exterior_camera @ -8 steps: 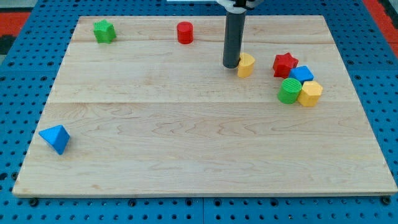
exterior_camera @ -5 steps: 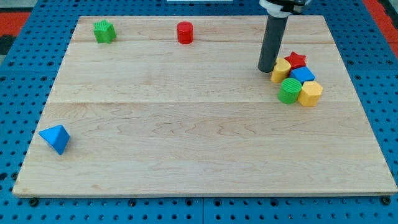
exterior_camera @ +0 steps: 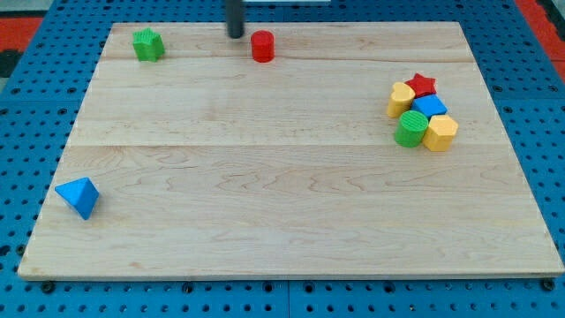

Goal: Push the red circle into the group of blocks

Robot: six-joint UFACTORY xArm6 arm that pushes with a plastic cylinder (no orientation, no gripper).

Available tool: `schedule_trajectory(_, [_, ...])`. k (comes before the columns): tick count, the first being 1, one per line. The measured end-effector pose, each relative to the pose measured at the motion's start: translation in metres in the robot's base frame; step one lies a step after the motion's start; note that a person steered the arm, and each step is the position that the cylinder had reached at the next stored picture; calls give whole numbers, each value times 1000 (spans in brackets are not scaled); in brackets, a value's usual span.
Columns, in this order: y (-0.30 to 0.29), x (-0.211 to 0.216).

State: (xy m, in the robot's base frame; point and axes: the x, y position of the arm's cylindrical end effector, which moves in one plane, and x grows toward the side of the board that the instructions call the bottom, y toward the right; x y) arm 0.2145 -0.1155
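Note:
The red circle (exterior_camera: pixel 262 46) stands near the view's top edge of the wooden board (exterior_camera: pixel 282 203), left of centre. My tip (exterior_camera: pixel 236 35) is just to the left of it, a small gap apart. The group sits at the view's right: a yellow block (exterior_camera: pixel 401 99), a red star (exterior_camera: pixel 422 85), a blue block (exterior_camera: pixel 430 106), a green cylinder (exterior_camera: pixel 410 129) and a yellow hexagon (exterior_camera: pixel 440 132), all packed together.
A green star-like block (exterior_camera: pixel 148 44) sits at the view's top left. A blue pyramid-like block (exterior_camera: pixel 78 196) sits at the view's lower left. The board lies on a blue pegboard (exterior_camera: pixel 26 106).
My tip pushed the yellow block right into the group, then moved far left and up to beside the red circle. The red star shifted slightly right and up.

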Motion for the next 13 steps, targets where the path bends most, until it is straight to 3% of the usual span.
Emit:
schedule_trajectory(1, [10, 24])
schedule_trajectory(3, [184, 46])
schedule_trajectory(5, [210, 28])
schedule_trajectory(6, [233, 66])
schedule_trajectory(9, [270, 52])
schedule_trajectory(11, [268, 98])
schedule_trajectory(12, [259, 73])
schedule_trajectory(13, [188, 35])
